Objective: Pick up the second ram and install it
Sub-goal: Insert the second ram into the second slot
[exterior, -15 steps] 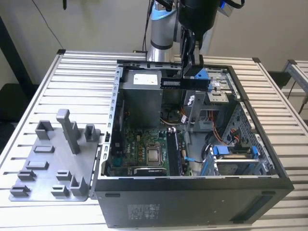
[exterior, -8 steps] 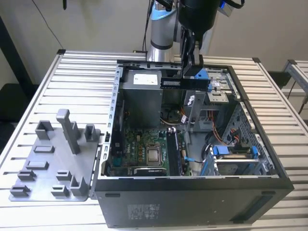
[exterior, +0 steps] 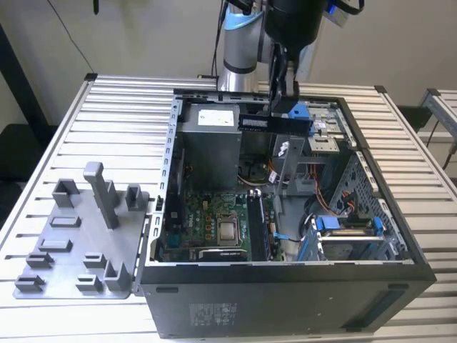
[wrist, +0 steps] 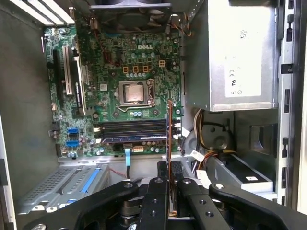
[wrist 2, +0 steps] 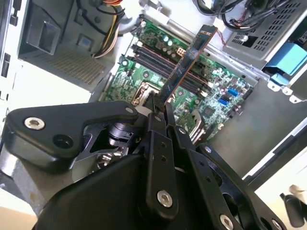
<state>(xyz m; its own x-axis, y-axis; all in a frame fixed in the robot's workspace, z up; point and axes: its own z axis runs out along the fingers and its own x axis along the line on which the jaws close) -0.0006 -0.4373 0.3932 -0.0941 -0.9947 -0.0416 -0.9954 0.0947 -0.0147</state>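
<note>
My gripper (exterior: pixel 280 106) hangs over the open computer case (exterior: pixel 285 286) and is shut on the second ram (exterior: pixel 275 123), a thin dark stick held flat and level above the case's far half. In the second wrist view the ram (wrist 2: pixel 189 62) sticks out slantwise from between the fingers (wrist 2: pixel 154 115), above the green motherboard (wrist 2: pixel 129 81). The first wrist view shows the ram (wrist: pixel 169 129) edge-on, crossing the end of the memory slots (wrist: pixel 129 128) from above, with the gripper (wrist: pixel 171 165) behind it. Its lower edge is well clear of the slots (exterior: pixel 257 225).
A grey tray (exterior: pixel 43 268) with upright posts lies at the exterior view's left of the case. Inside the case are the power supply (exterior: pixel 211 143), the processor socket (exterior: pixel 228 230), loose cables (exterior: pixel 325 207) and a drive cage with blue clips (exterior: pixel 350 232).
</note>
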